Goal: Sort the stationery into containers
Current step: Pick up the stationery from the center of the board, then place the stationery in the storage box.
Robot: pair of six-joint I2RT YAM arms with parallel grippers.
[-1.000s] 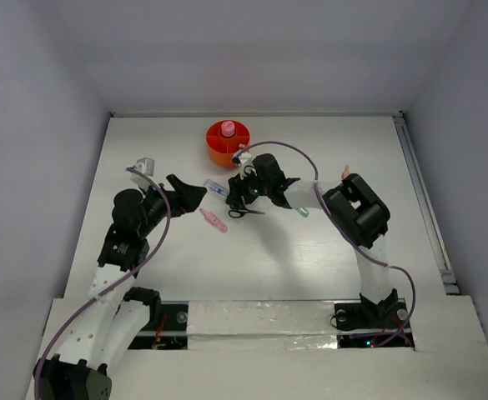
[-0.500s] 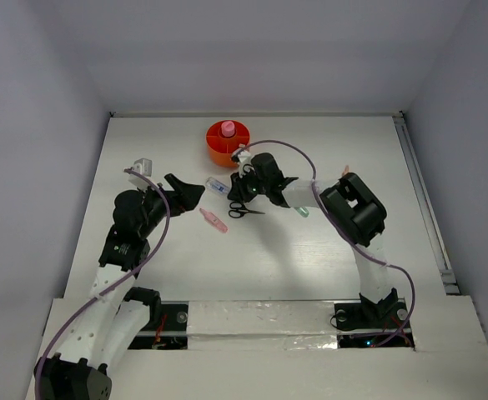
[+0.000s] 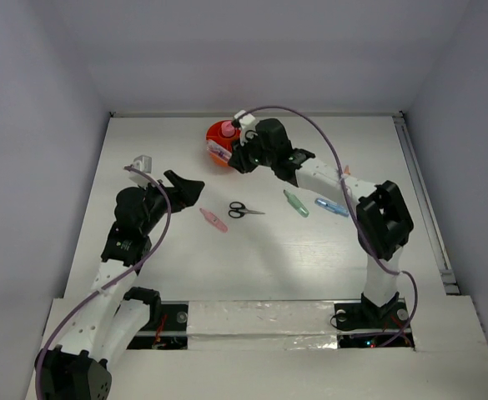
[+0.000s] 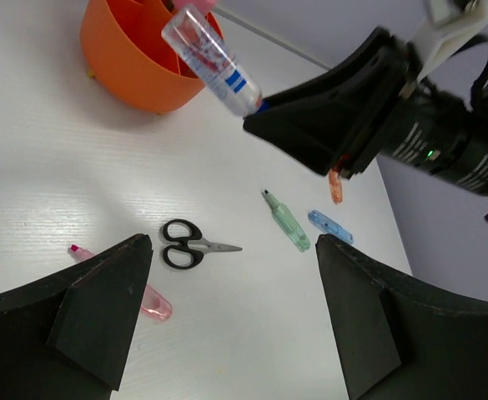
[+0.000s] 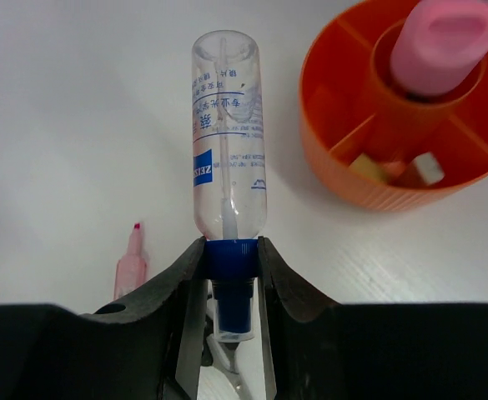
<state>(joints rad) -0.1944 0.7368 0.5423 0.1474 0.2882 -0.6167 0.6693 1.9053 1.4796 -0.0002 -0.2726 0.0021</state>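
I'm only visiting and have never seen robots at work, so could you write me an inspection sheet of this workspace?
Surface: white table, no spills seen.
Job's things: orange tub holds a pink piece in its centre well and small bits in a side compartment; scissors, pink marker, green piece and blue piece lie loose.
Clutter: none seen.
Grippers: right pincer shut on clear blue-capped bottle beside the tub; left pincer open, empty.
Cables: right purple cable arcs above its arm; left purple cable follows its arm.
Surroundings: plain grey walls; rail at right edge.
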